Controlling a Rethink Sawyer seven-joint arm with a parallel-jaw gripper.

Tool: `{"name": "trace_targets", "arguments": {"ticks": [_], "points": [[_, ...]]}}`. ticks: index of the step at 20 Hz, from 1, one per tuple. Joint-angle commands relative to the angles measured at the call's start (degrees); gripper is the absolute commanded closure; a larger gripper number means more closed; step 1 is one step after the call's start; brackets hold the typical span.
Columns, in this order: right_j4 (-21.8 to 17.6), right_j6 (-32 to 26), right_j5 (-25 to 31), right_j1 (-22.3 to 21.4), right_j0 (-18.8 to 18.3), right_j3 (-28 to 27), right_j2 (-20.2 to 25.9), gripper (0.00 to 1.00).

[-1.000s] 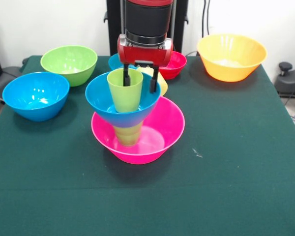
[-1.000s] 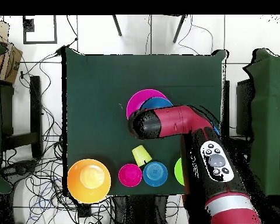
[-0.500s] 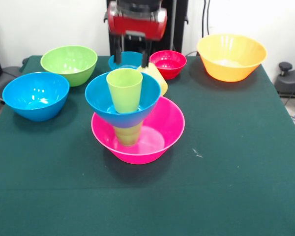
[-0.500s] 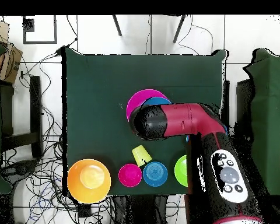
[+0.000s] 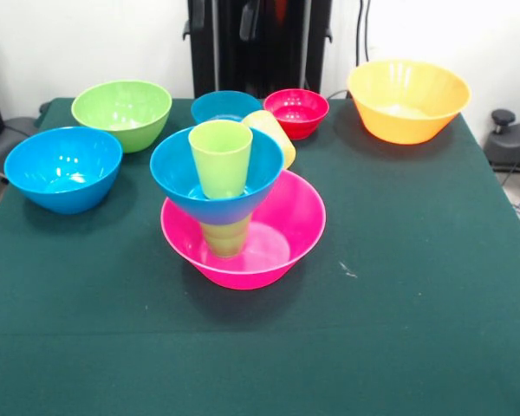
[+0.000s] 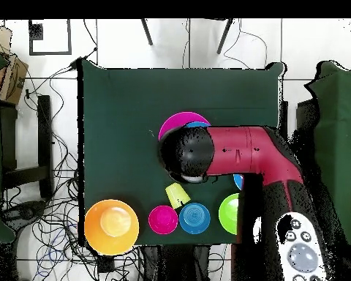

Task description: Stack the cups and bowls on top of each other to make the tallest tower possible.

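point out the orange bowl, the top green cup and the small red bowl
orange bowl (image 5: 407, 102), front view, on its outer wall
top green cup (image 5: 221, 165), front view, on its side wall
small red bowl (image 5: 296, 113), front view, on its inside

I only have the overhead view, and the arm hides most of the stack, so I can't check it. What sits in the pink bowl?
Observer: A lower green cup stands in the pink bowl and carries a blue bowl.
Operator: Anything inside that blue bowl?
Observer: Yes, a second green cup stands upright in it as the top of the tower.
Operator: Is the yellow cup near the small bowls upright?
Observer: No, the yellow-orange cup looks tipped over, just behind the tower.
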Motion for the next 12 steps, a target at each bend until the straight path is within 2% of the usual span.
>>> {"name": "trace_targets", "arguments": {"ticks": [1, 7, 12], "points": [[-0.61, -8.39, 2.46, -1.48, 1.55, 0.99, 3.91, 0.00], [-1.65, -5.73, -9.93, 0.04, 1.26, 7.28, 4.54, 0.00], [-0.25, -4.71, -12.76, -5.13, 2.00, 13.31, 3.99, 0.00]]}}
